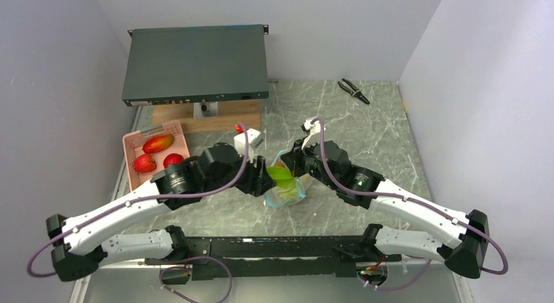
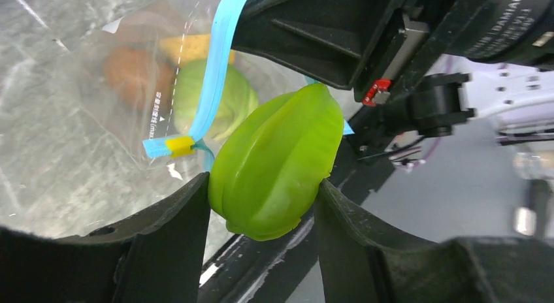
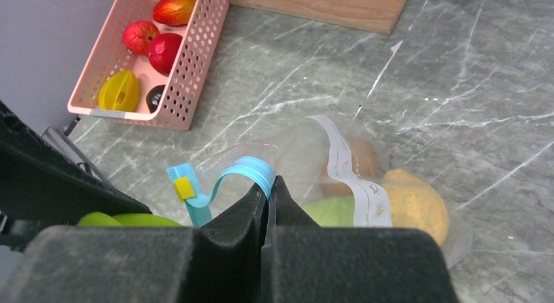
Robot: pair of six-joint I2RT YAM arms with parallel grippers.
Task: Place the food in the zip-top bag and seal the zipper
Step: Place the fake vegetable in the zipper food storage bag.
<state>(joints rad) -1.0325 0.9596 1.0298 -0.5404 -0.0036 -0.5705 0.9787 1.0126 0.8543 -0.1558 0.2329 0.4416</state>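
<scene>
While you scan from the left, you meet the pink basket (image 1: pixel 150 129) by the left wall. It holds a red-orange mango (image 1: pixel 158 143), two red fruits (image 1: pixel 145 163), a yellow fruit (image 3: pixel 119 91) and a dark one (image 3: pixel 155 97). Your left gripper (image 2: pixel 262 189) pinches a green ridged fruit (image 2: pixel 277 159) between both fingers, right at the mouth of the zip-top bag (image 2: pixel 65 133). The bag lies on the marble table (image 1: pixel 392 140) between your two arms. Through its clear side you see a round green piece (image 2: pixel 189 94), an orange piece (image 2: pixel 130 74) and a yellow piece (image 2: pixel 189 47) inside. Your right gripper (image 3: pixel 268 192) is clamped tight on the teal zipper (image 2: pixel 215 68), holding that edge raised. Black pliers (image 1: pixel 353 91) lie far back on the right.
</scene>
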